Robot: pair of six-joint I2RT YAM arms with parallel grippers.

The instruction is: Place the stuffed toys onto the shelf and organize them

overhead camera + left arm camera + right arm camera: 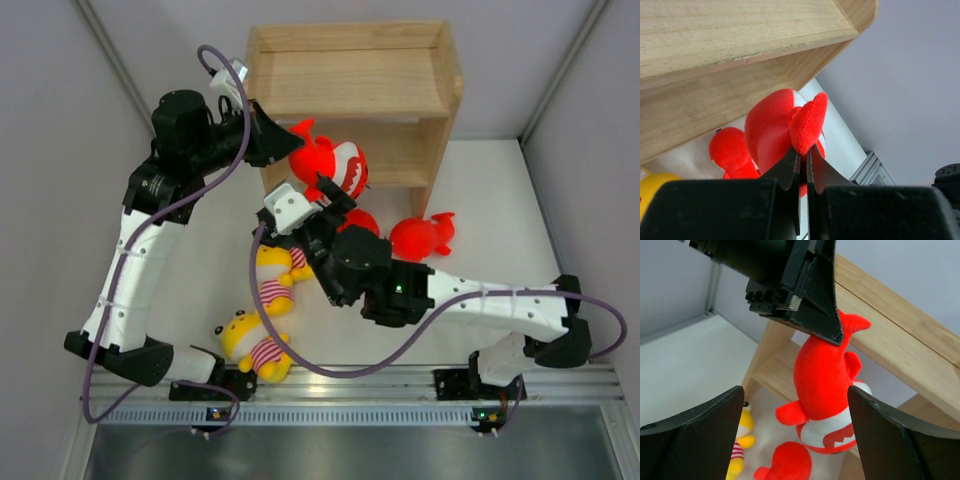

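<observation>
Shelf: wooden shelf (350,85) stands at 12 o'clock on the white surface (490,190), its open side facing the arms.
Left gripper: left gripper (804,150) has its jaws clamped on the tail fin of a red shark (335,165).
Held shark: it hangs off the surface, mouth downward, just in front of the shelf's lower level, near the left side panel.
Right gripper: right gripper (335,200) sits at 6 o'clock of the held shark, jaws wide apart and holding nothing, pointed up at the toy.
Loose sharks: one (420,238) lies on the surface at 4 o'clock of the held shark; another (362,220) lies beside it, partly hidden by the right arm.
Yellow toys: two lie together at 7 o'clock of the held shark, by the right arm; a third (250,345) lies nearer the left arm's base.
</observation>
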